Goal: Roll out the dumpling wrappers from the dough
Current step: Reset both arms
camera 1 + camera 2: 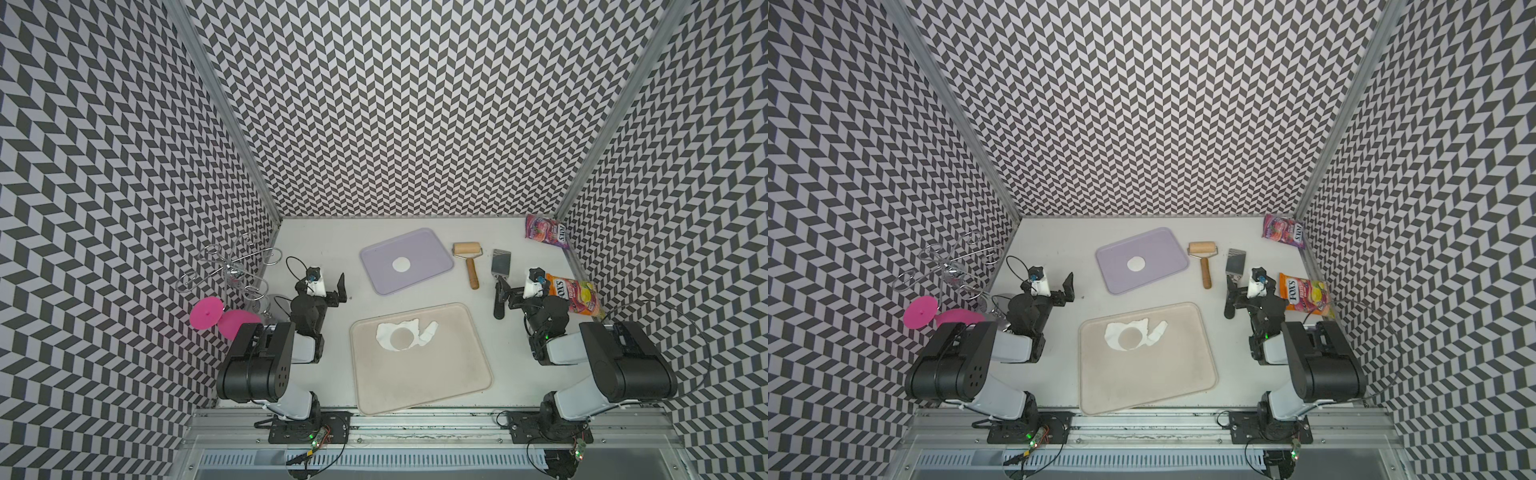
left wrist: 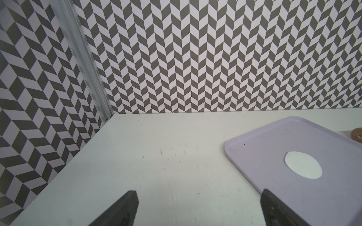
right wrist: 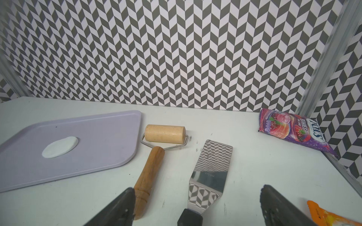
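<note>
I'm counting two trays: lilac tray (image 1: 382,276) at twelve o'clock, beige tray (image 1: 415,374) at six. I'm seeing one wrapper (image 1: 401,264), one dough sheet (image 1: 383,332), one roller (image 1: 466,250), one spatula (image 1: 500,262), one wire rack (image 1: 235,272), two pink discs (image 1: 206,313), and two candy bags: purple bag (image 1: 546,230), orange bag (image 1: 571,293).

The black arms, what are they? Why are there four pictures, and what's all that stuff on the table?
They belong to a robot: a left arm and a right arm, each ending in a two-finger gripper. Two pictures look down from overhead. The other two come from a camera on each wrist. The table holds a beige tray with ragged dough that has a round hole, a purple tray with one round wrapper, a roller, a spatula, a purple candy bag and an orange candy bag. The left gripper and right gripper are both open, holding nothing.
</note>
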You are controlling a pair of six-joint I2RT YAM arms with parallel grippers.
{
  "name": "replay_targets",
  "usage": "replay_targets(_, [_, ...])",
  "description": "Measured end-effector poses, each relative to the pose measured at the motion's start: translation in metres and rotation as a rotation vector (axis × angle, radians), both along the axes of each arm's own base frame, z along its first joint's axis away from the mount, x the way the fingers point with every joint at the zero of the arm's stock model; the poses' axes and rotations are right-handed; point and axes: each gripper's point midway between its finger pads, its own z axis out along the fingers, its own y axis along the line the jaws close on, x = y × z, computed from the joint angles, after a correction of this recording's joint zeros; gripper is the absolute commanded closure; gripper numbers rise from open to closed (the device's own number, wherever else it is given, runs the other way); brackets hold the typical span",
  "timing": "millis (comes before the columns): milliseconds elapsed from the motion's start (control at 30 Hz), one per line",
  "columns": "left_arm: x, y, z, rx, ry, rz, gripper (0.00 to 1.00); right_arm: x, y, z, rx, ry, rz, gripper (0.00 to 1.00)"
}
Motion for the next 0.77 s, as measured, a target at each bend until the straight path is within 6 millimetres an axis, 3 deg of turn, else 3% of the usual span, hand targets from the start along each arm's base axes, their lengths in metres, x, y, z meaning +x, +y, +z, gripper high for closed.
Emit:
replay_targets(233, [0.000,0.000,0.000,0.000,0.000,0.000,0.00,0.000,0.000,0.007,0.004,-0.033,-0.001,0.00])
replay_targets(533, [0.000,0.000,0.000,0.000,0.000,0.000,0.00,0.001,-0.001,-0.002,0.003,0.008,-0.006,0.00])
replay_targets(767, [0.000,0.000,0.000,0.000,0.000,0.000,0.00,0.006,-0.012,-0.001,0.010,0.014,-0.105,0.00])
